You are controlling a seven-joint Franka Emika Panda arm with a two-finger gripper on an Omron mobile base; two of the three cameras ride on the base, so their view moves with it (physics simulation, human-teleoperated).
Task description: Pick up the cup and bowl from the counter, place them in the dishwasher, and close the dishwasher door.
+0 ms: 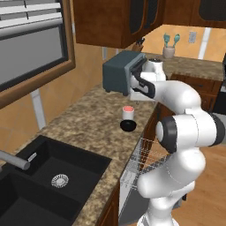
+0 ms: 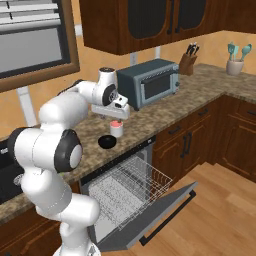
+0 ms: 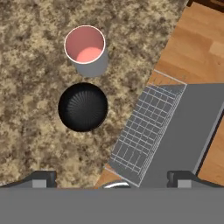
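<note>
The reddish-pink and whitish cup [image 1: 128,112] [image 2: 116,128] [image 3: 85,49] stands upright on the granite counter [image 1: 84,119] [image 3: 26,65]. The glossy black bowl [image 1: 128,126] [image 2: 106,142] [image 3: 83,107] sits right beside it, nearer the counter edge. My gripper [image 2: 117,116] [image 3: 111,178] hovers above the two, open, its fingertips [image 3: 42,177] wide apart with nothing between them. Below the counter edge the dishwasher door [image 2: 165,212] [image 3: 188,131] lies folded down. The white wire rack [image 2: 131,184] [image 1: 148,154] [image 3: 142,131] is pulled out over it.
A grey-blue toaster oven [image 1: 118,73] [image 2: 150,82] stands on the counter just behind the cup. A black sink [image 1: 48,176] lies to the left. A knife block [image 2: 189,62] and a tan utensil holder [image 2: 235,64] stand far right. Wood floor [image 2: 220,200] surrounds the open door.
</note>
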